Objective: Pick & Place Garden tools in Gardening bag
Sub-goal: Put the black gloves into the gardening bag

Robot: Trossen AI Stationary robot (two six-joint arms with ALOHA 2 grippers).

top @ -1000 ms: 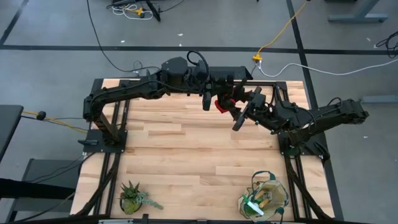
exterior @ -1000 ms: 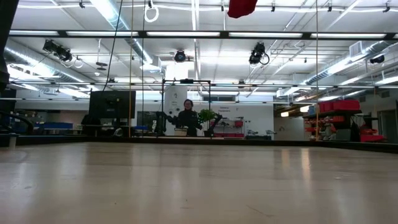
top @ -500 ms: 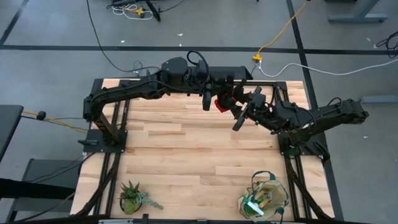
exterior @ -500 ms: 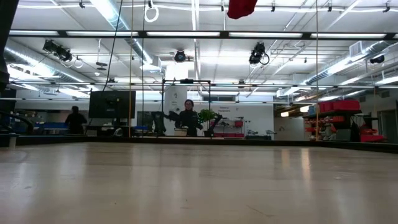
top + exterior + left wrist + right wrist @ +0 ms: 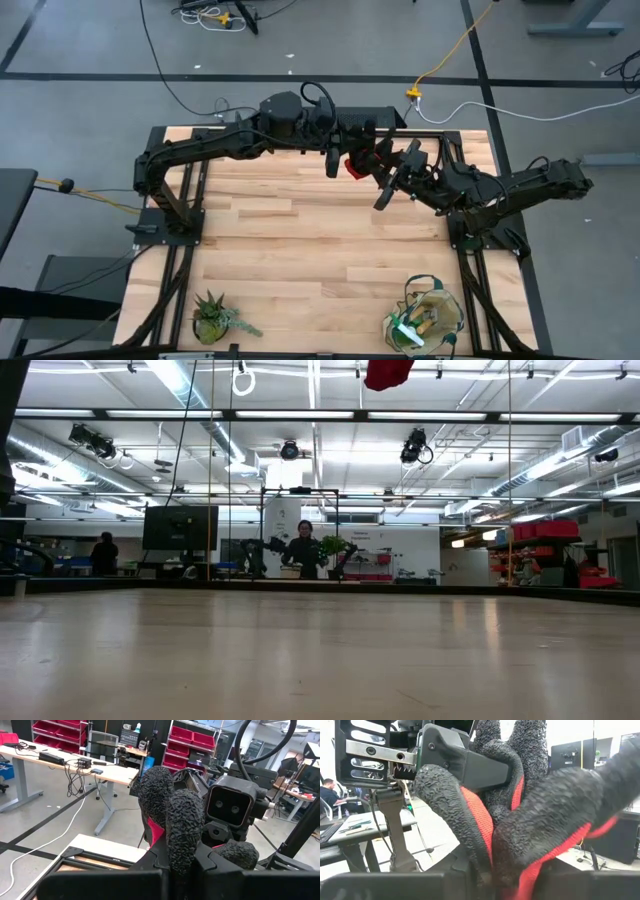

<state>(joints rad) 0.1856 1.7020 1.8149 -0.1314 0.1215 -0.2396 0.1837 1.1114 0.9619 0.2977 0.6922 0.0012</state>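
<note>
The red-and-black glove pair (image 5: pixel 354 167) hangs high over the table's far middle, between my two grippers. Its red lower part shows at the top of the low view (image 5: pixel 388 372). My left gripper (image 5: pixel 338 160) comes at it from the left and my right gripper (image 5: pixel 378 172) from the right; both are shut on it. The beige gardening bag (image 5: pixel 447 322) stands upright at the near right corner. It holds the bright green piece (image 5: pixel 405 333) and wooden-handled tools (image 5: pixel 426 318). My left gripper pinches the glove pair between its two fingers at its red-and-black lower part (image 5: pixel 172 851). The black textured glove fingers (image 5: pixel 184 815) stick out beyond the gripper. The glove pair is lifted clear of the table. My right gripper pinches the same glove pair from the opposite side, at a bunched red-and-black part (image 5: pixel 487 860). The glove fingers (image 5: pixel 520 750) spread out beyond the gripper. The place of contact itself is hidden by the glove.
A small spiky green potted plant (image 5: pixel 212 318) stands at the near left corner. The two arms' wrists are close together over the far middle. Bare wooden tabletop (image 5: pixel 310 250) lies between the arms and the near edge. People show in the room beyond (image 5: pixel 303 545).
</note>
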